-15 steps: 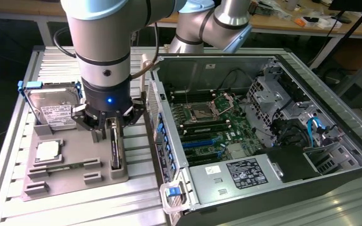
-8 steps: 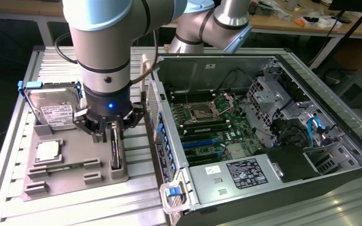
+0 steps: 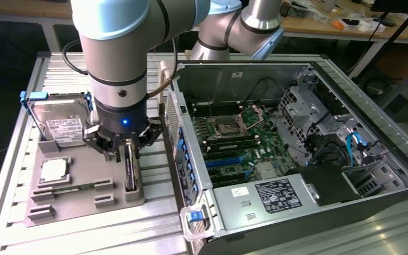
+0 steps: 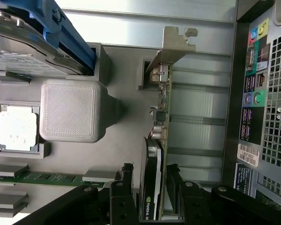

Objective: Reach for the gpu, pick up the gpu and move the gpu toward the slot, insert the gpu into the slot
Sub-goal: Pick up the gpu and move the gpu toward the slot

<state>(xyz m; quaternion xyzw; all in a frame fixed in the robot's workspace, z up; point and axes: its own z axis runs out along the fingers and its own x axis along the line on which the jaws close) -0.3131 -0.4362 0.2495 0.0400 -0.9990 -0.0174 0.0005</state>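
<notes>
Gripper [image 3: 128,153] hangs with its fingers [image 4: 126,182] apart, straddling the gpu [image 3: 129,171] without clamping it, as far as I can judge. The card stands on edge in the grey printed fixture [image 3: 83,201], directly under the wrist, its long axis running along the gap between the fingers. From the exterior view's left I see the boxy labelled hard drive [image 3: 59,126], the square silver processor chip [image 3: 53,170], the thin dark card with its bent metal bracket [image 4: 175,46], then the open computer case [image 3: 246,71] and green motherboard [image 3: 239,141].
</notes>
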